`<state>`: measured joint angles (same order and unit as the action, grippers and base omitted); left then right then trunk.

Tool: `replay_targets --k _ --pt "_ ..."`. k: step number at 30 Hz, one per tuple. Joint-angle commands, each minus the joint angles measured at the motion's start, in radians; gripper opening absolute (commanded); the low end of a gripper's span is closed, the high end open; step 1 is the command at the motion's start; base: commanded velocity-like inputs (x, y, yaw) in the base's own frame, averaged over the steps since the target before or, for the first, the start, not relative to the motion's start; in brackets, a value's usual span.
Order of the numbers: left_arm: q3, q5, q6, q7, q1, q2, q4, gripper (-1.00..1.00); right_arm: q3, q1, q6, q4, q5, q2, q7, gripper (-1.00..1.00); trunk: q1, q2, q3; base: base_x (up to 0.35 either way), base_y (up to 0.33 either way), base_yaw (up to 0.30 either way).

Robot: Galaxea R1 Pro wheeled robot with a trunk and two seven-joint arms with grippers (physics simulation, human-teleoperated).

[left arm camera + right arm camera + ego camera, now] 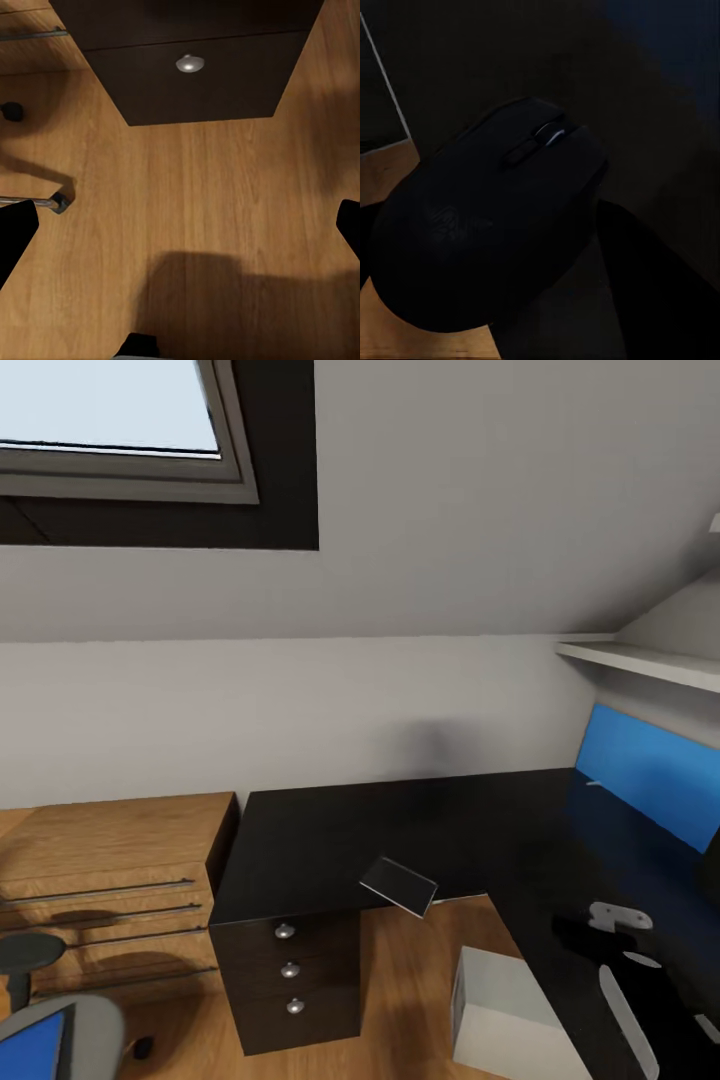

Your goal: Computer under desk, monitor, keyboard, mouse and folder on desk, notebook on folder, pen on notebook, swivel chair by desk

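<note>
A: Desk (400, 830)?
B: Against the back wall, running round to the right; its drawers (290, 970) stand under its left end.
A: Left of it?
B: Cabinet (110, 880), touching. Swivel chair (60, 1040) in front of that, folder (30, 1045) on its seat.
A: Computer (500, 1010)?
B: On the floor, right of the drawers.
A: Mouse (487, 225)?
B: In the right gripper, just above the desk, at its edge.

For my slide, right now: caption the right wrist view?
Black mouse held close between the right gripper's fingers, above the dark desk.

Glossy black desk (400, 830) top, round silvery metal knobs (285, 931), matt black plastic mouse (487, 217), wood-grain floor (210, 195).
</note>
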<state>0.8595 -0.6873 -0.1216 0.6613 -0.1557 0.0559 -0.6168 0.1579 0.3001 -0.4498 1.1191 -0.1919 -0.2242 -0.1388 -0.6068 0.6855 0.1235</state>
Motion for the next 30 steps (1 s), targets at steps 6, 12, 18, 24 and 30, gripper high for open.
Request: replay_targets --k 6,12,18,24,30 --pt "0.008 -0.011 -0.008 0.006 -0.001 -0.001 -0.001 1.00 0.041 0.032 -0.009 -0.078 -0.008 -0.047 0.041 -1.00 0.000 0.001 0.002 0.005 -0.004 0.000" --pt "0.008 -0.011 -0.009 0.006 -0.001 -0.001 -0.001 1.00 0.048 0.087 -0.014 -0.174 -0.008 -0.068 0.041 -1.00 0.000 0.001 0.002 0.000 0.000 0.000" --pt "0.009 -0.011 -0.008 0.006 -0.001 -0.001 0.000 1.00 0.050 0.132 -0.039 -0.256 -0.008 -0.108 0.039 -1.00 0.000 0.001 0.002 0.000 0.000 0.000" --pt "0.009 -0.011 -0.008 0.006 -0.002 -0.001 -0.001 1.00 0.050 0.139 -0.075 -0.267 -0.008 -0.119 0.020 -1.00 0.000 0.001 0.002 0.000 0.000 0.000" --pt "0.008 -0.011 -0.008 0.006 -0.001 -0.001 0.000 1.00 0.050 0.140 -0.075 -0.279 -0.008 -0.119 -0.023 -1.00 0.000 0.001 0.002 -0.012 -0.009 0.000"
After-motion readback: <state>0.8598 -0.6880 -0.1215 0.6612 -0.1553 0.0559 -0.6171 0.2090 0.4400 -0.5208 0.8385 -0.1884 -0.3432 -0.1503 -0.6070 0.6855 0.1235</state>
